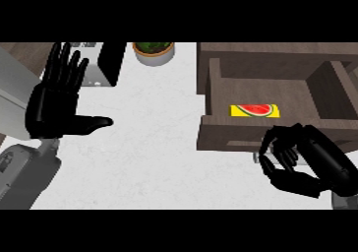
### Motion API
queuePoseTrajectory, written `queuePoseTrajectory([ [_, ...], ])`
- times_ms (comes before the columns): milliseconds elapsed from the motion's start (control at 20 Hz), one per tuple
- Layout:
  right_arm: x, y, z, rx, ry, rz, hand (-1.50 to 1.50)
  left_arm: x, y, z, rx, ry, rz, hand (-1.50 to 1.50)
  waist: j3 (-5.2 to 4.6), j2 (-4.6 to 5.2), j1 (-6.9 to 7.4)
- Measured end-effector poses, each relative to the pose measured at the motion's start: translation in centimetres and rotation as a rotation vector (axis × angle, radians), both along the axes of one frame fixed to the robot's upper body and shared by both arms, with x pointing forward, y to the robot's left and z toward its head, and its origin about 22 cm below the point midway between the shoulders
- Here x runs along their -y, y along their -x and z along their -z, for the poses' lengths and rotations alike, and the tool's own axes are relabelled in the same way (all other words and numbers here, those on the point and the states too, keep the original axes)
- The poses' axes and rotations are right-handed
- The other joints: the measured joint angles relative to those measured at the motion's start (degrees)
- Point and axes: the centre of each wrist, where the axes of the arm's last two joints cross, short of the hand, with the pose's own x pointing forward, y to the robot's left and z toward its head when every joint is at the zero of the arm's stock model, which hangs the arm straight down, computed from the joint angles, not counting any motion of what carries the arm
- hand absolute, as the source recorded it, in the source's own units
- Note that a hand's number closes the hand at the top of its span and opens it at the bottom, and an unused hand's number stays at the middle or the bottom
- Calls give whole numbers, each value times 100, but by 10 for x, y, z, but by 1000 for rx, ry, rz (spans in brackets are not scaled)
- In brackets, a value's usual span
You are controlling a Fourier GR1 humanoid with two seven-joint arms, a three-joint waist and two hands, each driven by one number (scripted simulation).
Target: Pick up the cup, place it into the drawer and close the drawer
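curling its fingers round nothing, the cup already in the drawer, the right hand hovers just before the open drawer, apparently to close it; left hand rests, fingers apart, over the desk.

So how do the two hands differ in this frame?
The left hand is open, fingers straight and pointing up, thumb out sideways; the right hand has its fingers curled. The left hand sits over the counter at the view's left, touching nothing; the right hand is at the front of the open drawer. Both are black, on grey forearms.
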Motion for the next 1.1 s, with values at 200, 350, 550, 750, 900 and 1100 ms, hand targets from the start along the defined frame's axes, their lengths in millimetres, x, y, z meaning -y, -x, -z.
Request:
queuePoseTrajectory([
  [200, -14, -18, 28, 10, 106, -1, 150, -19, 16, 8, 2, 2, -5, -150, -1, 8, -22],
  [350, -21, -31, 49, 8, 150, 6, -150, -39, 26, 14, -1, 6, -13, -150, -1, 11, -62],
  [550, -29, -50, 71, -9, 217, 16, -150, -52, 36, 25, 0, 9, -20, -150, 0, 14, -97],
  [750, -30, -65, 93, -34, 278, 13, -150, -65, 39, 26, 6, 13, -27, -150, 0, 16, -119],
  [900, -32, -86, 102, -54, 294, 20, -150, -76, 44, 33, 7, 15, -21, -150, -1, 20, -110],
  [1100, -30, -109, 110, -68, 291, 19, -150, -84, 49, 35, 6, 17, -17, -150, -3, 17, -100],
])
